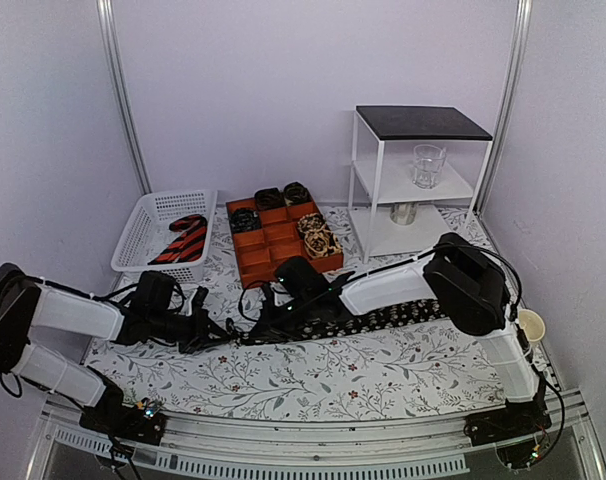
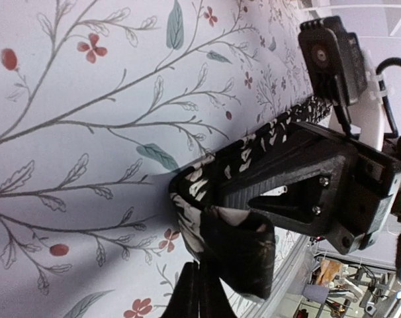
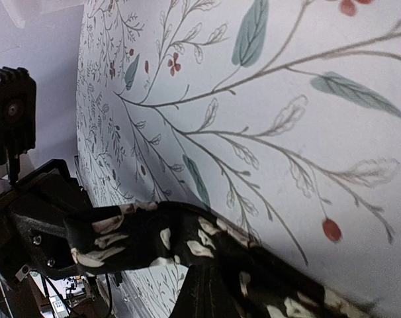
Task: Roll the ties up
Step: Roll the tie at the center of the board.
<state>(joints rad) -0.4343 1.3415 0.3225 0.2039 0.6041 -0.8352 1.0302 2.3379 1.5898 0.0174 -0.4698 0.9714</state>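
Several coils [image 1: 270, 198] sit in the tray [image 1: 268, 262], and a striped tie [image 1: 183, 241] waits in the basket [image 1: 143, 225]. The patterned tie [image 1: 403, 316] lies along the desk [image 1: 383, 370], its left end pinched by the left gripper [image 1: 218, 331] and right gripper [image 1: 271, 314]. Rolling looks barely begun.

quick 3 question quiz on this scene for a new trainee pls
1. True or false: the striped tie lies in the white basket.
2. The rolled ties sit in: A) the white basket, B) the orange tray, C) neither.
3. Fill in: the left gripper and right gripper are both shut on the ___.

Key: 1 true; 2 B; 3 black patterned tie, stretched flat on the table to the right of them.
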